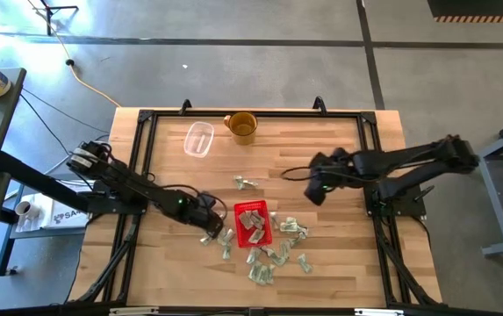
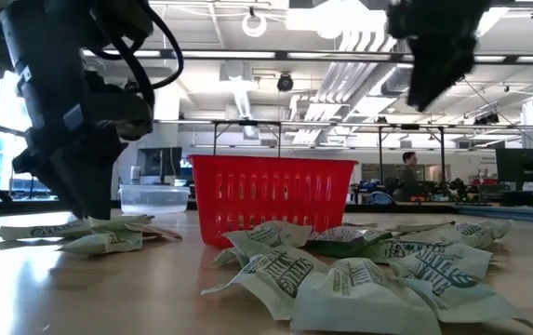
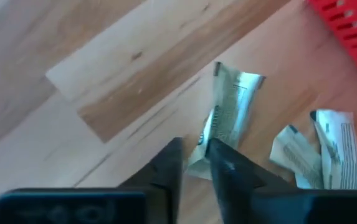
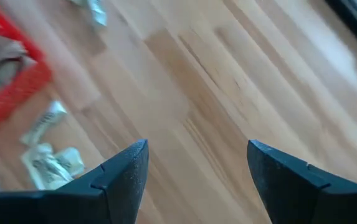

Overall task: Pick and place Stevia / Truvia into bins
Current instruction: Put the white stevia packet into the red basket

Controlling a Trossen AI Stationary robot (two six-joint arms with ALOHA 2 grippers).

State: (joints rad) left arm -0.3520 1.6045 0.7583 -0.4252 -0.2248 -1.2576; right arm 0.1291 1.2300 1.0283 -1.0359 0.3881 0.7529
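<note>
left pincer (image 3: 195, 163) pinching packet (image 3: 228, 115) end | packet running lengthwise away from fingertips | red bin (image 1: 253, 223) sitting just beside (right pincer (image 4: 197, 168) spread, hovering farther off)

Hardly any legible text anywhere. The packets (image 2: 359, 279) in front of the red bin (image 2: 273, 194) carry dark green print, but the letters can't be made out; same for the packet (image 3: 228, 118) in the left wrist view, only fine lines of print. A white box (image 1: 58, 213) on the floor, far left of the bin, has dark lettering, partly readable as "SA…", the rest unreadable too.
</note>
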